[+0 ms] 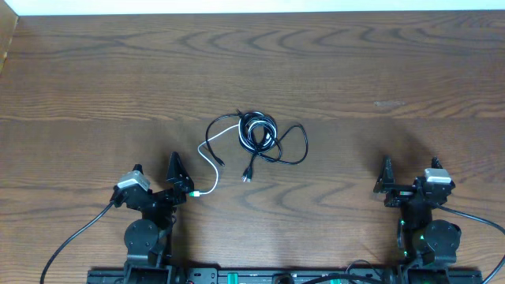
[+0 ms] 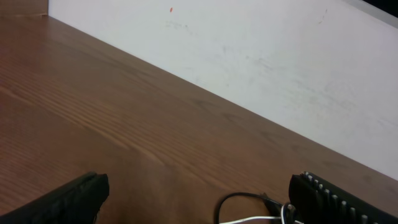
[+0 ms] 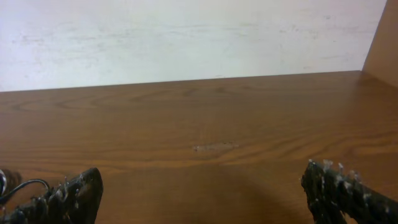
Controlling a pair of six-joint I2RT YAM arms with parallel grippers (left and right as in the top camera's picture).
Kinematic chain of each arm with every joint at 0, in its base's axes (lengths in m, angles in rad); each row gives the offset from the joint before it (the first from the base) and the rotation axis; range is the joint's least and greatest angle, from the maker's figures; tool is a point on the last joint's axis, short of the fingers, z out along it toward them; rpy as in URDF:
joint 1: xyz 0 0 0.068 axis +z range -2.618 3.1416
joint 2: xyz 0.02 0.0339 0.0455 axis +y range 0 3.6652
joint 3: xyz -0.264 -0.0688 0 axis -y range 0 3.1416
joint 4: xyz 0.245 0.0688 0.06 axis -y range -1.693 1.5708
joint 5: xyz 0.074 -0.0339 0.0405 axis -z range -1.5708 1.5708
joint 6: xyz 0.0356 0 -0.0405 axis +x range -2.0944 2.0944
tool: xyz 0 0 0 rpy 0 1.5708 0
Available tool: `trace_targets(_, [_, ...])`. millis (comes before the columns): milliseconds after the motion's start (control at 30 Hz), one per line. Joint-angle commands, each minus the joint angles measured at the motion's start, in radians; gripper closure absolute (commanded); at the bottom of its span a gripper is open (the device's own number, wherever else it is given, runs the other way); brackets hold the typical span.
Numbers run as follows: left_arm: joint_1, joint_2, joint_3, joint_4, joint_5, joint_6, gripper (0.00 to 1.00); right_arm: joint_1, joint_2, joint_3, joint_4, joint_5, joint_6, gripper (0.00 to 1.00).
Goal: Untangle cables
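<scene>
A tangle of thin black cables point(image 1: 259, 136) lies coiled and looped at the table's middle. One white cable point(image 1: 207, 164) runs from the tangle down to a plug near my left gripper. My left gripper point(image 1: 175, 183) is open and empty, just left of that white plug end. In the left wrist view the white cable point(image 2: 252, 219) and a black loop point(image 2: 239, 198) show at the bottom edge between the fingers point(image 2: 199, 199). My right gripper point(image 1: 394, 185) is open and empty, far right of the tangle. The right wrist view shows its fingers point(image 3: 202, 193) over bare wood.
The wooden table point(image 1: 355, 71) meets a white wall point(image 2: 249, 50) at the back. A raised wooden edge point(image 3: 382, 43) stands at the far right corner. Thick black arm wires point(image 1: 75, 237) trail at the front left and front right.
</scene>
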Motion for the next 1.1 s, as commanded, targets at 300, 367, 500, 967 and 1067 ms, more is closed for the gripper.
trace_targets(300, [0.003, -0.004, -0.012, -0.048, -0.010, 0.013, 0.02, 0.010, -0.004, -0.001, -0.004, 0.007, -0.011, 0.01])
trace_targets(367, [0.003, -0.004, -0.012, -0.047, -0.010, 0.013, 0.02, 0.010, -0.004, -0.001, -0.004, 0.007, -0.011, 0.01])
trace_targets(500, [0.003, -0.004, -0.011, -0.040, -0.010, 0.012, 0.02, 0.010, -0.004, -0.001, -0.004, 0.007, -0.011, 0.01])
trace_targets(967, [0.003, 0.033, -0.003, -0.041, -0.010, 0.005, 0.02, 0.010, -0.004, -0.001, -0.004, 0.006, -0.011, 0.01])
trace_targets(1067, [0.003, 0.060, 0.015, -0.044, -0.010, 0.006, 0.02, 0.010, -0.004, -0.001, -0.004, 0.006, -0.011, 0.01])
